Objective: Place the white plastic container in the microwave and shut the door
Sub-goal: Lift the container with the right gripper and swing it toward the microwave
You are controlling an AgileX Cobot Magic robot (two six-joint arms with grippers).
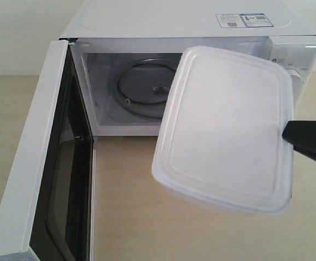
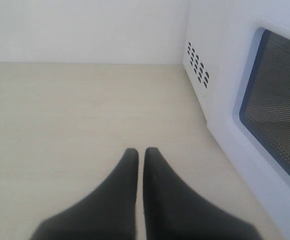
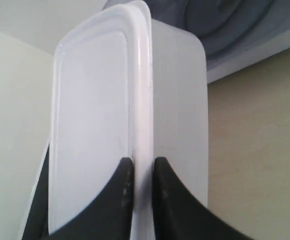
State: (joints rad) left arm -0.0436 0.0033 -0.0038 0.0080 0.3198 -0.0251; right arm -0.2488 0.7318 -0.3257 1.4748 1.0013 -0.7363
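Observation:
The white plastic container (image 1: 225, 128) hangs tilted in the air in front of the microwave (image 1: 190, 32), lid facing the exterior camera, covering the right part of the cavity opening. My right gripper (image 1: 288, 132) is shut on the rim of the white plastic container (image 3: 130, 100), its black fingers (image 3: 120, 195) pinching the lid edge. The door (image 1: 43, 163) stands swung wide open at the left. The glass turntable (image 1: 144, 87) shows inside the cavity. My left gripper (image 2: 141, 152) is shut on nothing, low over the tabletop beside the door's outer face (image 2: 274, 100).
The light wooden tabletop (image 1: 125, 206) stretches in front of the microwave. A dial on the microwave's right panel (image 1: 296, 79) peeks out behind the container. Vent holes (image 2: 197, 67) mark the microwave's side wall.

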